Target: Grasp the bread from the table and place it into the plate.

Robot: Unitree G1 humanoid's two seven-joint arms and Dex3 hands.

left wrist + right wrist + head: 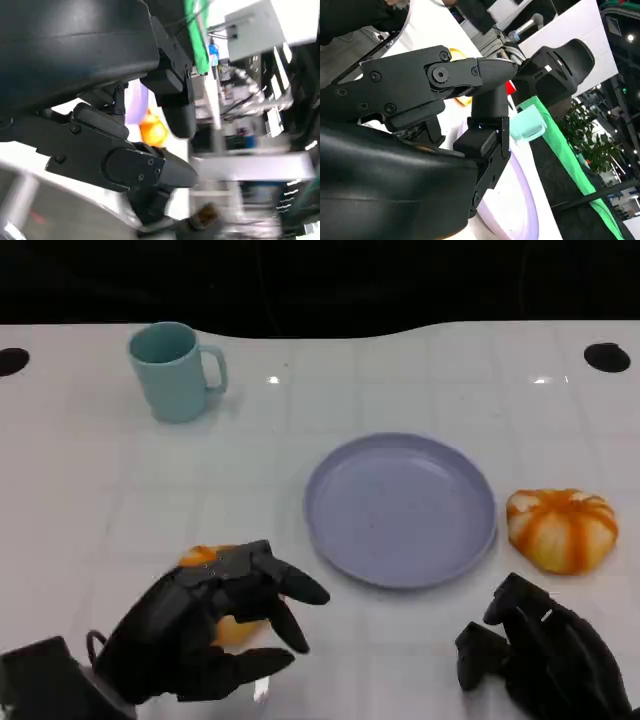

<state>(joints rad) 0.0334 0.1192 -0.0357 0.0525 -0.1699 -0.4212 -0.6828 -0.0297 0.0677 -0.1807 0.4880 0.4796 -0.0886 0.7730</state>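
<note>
1. Nearest the camera, the left hand (205, 635) sits at the lower left of the head view, fingers curled around an orange bread (225, 625) on the white counter (100, 510); the bread shows between the fingers and under the palm, so the hand has hold of it or is cupped close on it.
2. Left wrist view shows the other bread (152, 131) as an orange patch between that hand's black fingers (150, 167).
3. The bread by the left hand lies on the counter just left of the plate (400, 510), near its front-left rim and apart from it.
4. Second bread (560, 530), orange with pale stripes, lies on the counter just beside the plate's right rim.
5. Lavender and round, the plate carries nothing and stands in the middle of the counter.
6. Right hand (545, 655) rests at the lower right, in front of the striped bread and apart from it, fingers curled inward with nothing in them.
7. Right wrist view shows its fingers (470, 75) bent together, the plate's pale rim (520, 210) beyond.
8. Pale teal mug (175, 370) stands upright at the far left, handle to the right, well apart from the plate.
</note>
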